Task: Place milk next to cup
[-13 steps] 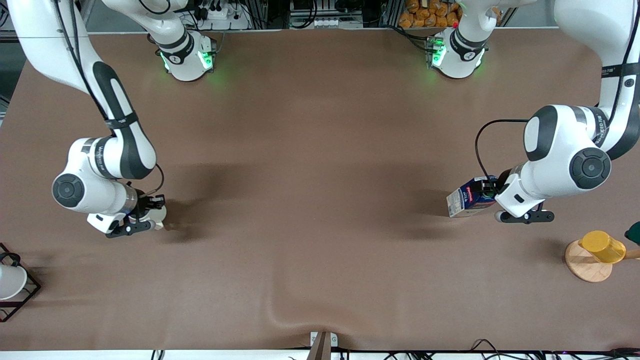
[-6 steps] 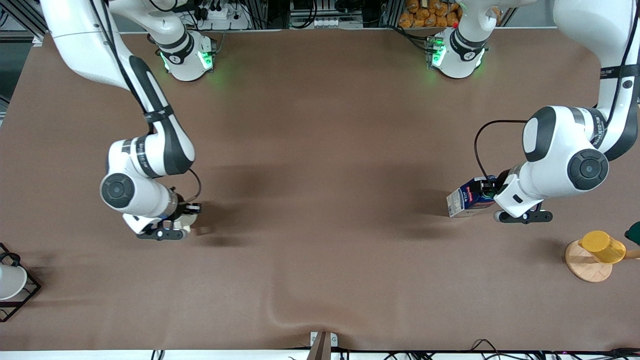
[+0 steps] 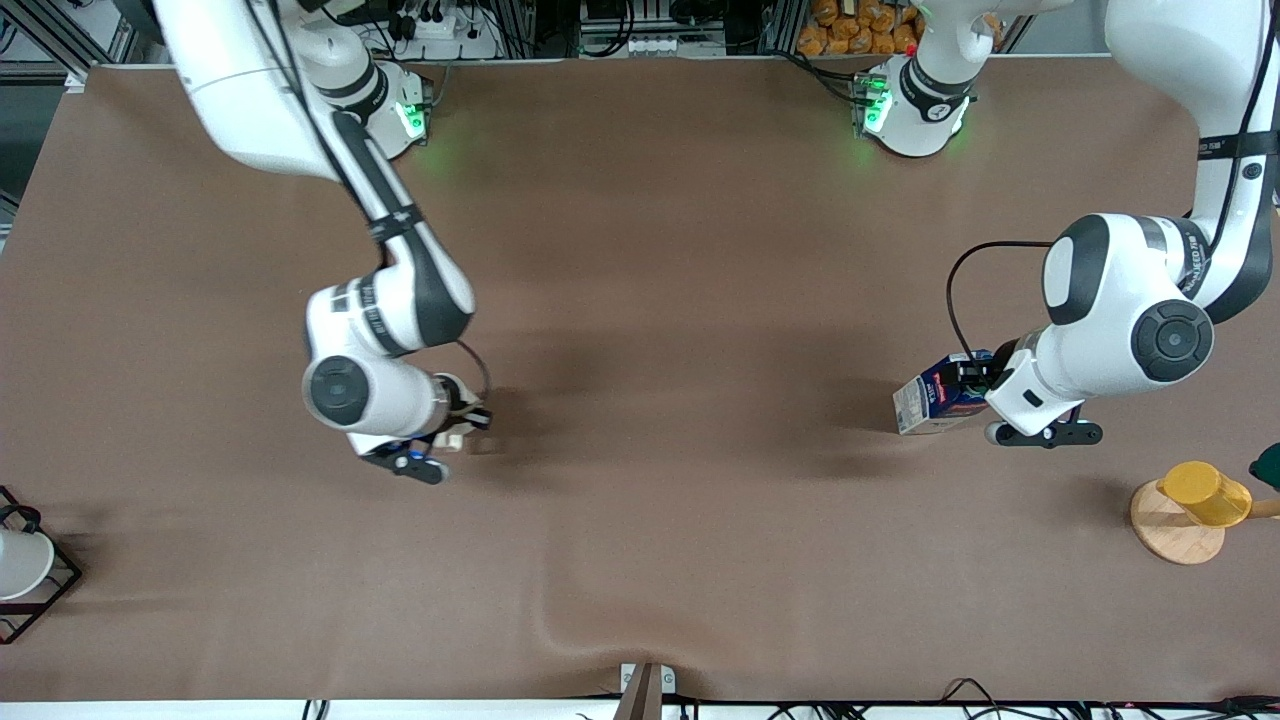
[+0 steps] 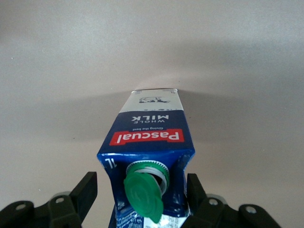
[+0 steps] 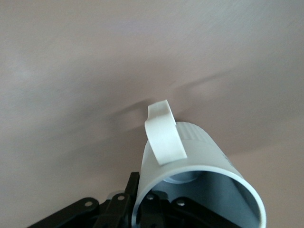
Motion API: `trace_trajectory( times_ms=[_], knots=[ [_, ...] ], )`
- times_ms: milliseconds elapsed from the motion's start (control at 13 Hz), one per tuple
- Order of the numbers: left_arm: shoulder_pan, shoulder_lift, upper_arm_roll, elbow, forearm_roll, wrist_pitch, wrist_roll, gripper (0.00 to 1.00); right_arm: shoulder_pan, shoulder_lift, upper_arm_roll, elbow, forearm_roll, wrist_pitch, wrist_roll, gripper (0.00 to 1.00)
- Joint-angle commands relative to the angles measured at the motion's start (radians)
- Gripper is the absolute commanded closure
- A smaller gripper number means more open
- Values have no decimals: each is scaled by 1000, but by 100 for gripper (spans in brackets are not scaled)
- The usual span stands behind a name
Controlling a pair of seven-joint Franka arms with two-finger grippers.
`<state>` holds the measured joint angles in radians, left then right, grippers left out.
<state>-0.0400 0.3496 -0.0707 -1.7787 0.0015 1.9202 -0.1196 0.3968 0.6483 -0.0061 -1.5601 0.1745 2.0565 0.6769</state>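
Over desk (image 3: 640, 250) middle-ward of right arm's end: right pincer (image 3: 462, 428) clamped on mug (image 5: 199, 175), carried inward since a second ago. Left pincer (image 3: 985, 385) unmoved, gripping milk carton (image 3: 935, 398) near left arm's end. Gap shrinking.

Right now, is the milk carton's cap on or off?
Off. The green cap hangs open from the spout of the milk, between the left gripper fingers.

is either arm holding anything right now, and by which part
Yes, both. The left gripper grips the milk at its dark blue top, fingers on either side by the green cap. The right gripper carries the cup by its rim.
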Motion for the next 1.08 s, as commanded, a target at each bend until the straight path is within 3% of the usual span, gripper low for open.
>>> trace_trajectory(
  times_ms=[0,231,462,923,1000],
  knots=[
    [-4,5,-1,2,0,8,-15,27,92,74,-9,122,8,-15,238,100],
    [-4,9,-1,4,2,8,-15,33,157,129,-9,210,8,5,444,100],
    [-4,9,-1,5,3,8,-15,39,217,165,-9,225,10,121,576,100],
    [-15,9,-1,9,3,7,-14,47,267,206,-8,284,22,139,710,100],
    [-18,9,-1,9,6,7,-14,52,267,206,-8,284,22,139,708,98]
  ],
)
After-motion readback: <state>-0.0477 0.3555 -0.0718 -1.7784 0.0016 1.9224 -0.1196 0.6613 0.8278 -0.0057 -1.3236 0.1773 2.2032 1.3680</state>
